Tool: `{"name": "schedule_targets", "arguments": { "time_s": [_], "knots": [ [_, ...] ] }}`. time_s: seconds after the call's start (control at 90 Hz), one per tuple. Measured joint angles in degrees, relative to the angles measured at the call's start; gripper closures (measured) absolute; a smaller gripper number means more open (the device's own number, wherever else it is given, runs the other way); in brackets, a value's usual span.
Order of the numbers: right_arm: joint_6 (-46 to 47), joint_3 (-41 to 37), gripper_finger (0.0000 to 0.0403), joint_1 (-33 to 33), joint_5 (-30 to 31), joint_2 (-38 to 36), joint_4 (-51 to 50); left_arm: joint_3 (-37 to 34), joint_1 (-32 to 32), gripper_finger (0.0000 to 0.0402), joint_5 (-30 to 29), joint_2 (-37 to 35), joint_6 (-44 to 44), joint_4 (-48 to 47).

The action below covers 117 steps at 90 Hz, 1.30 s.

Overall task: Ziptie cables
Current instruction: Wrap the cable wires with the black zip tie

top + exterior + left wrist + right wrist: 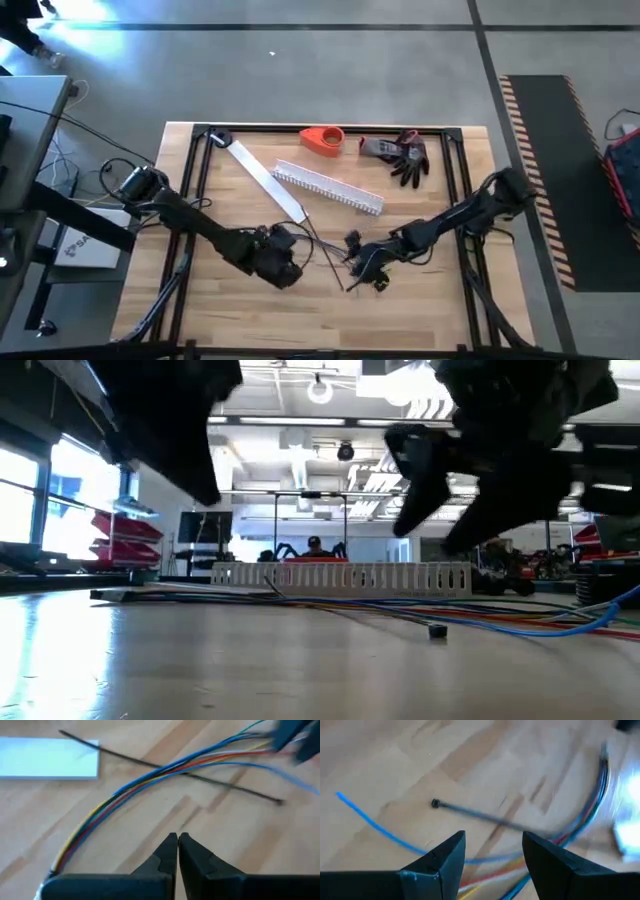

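Note:
A bundle of thin coloured cables (150,770) (blue, red, yellow, green) lies curved on the wooden table between my two grippers and also shows in the right wrist view (600,790). A black zip tie (220,782) lies crosswise under the bundle, its head (435,803) resting on the wood. One loose blue cable end (365,820) curls off to the side. My left gripper (177,840) is shut on nothing, just short of the bundle, left of it (298,250). My right gripper (494,845) hovers open above the zip tie and cables, right of them (362,258).
A white slotted channel (330,188) and a flat white strip (265,180) lie behind the cables. At the far edge are an orange object (322,140) and a pair of grey-black gloves with red trim. Black frame rails (195,170) border the table.

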Motion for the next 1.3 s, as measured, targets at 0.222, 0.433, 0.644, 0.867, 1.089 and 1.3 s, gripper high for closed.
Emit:
{"name": "schedule_targets", "arguments": {
  "time_s": [0.222,0.433,0.644,0.867,1.089,1.3],
  "knots": [
    [-17.2,6.3,0.0222,-0.6,-2.6,5.6,-5.9,-0.1,-2.5,0.0401,-2.2,0.4,-3.2,-0.3],
    [-27.8,10.4,0.0222,-1.2,-5.6,9.9,-9.4,-0.1,-3.0,0.0401,-1.8,1.3,-4.0,-0.2],
    [-34.7,14.4,0.0222,-2.6,-6.9,13.1,-13.0,-0.1,-3.4,0.0401,-2.4,1.4,-3.5,-0.2],
    [-42.5,15.4,0.0239,-5.2,-9.7,14.4,-14.2,-0.1,-3.4,0.0401,-3.7,1.4,-1.9,0.1],
    [-41.1,15.5,0.0277,-6.2,-13.2,16.1,-13.5,-0.1,-3.4,0.0401,-4.0,1.8,-1.9,0.0],
    [-41.0,15.2,0.0319,-6.2,-14.2,16.3,-12.3,-0.1,-3.5,0.0401,-4.3,2.1,-1.9,0.1]
  ]
}}
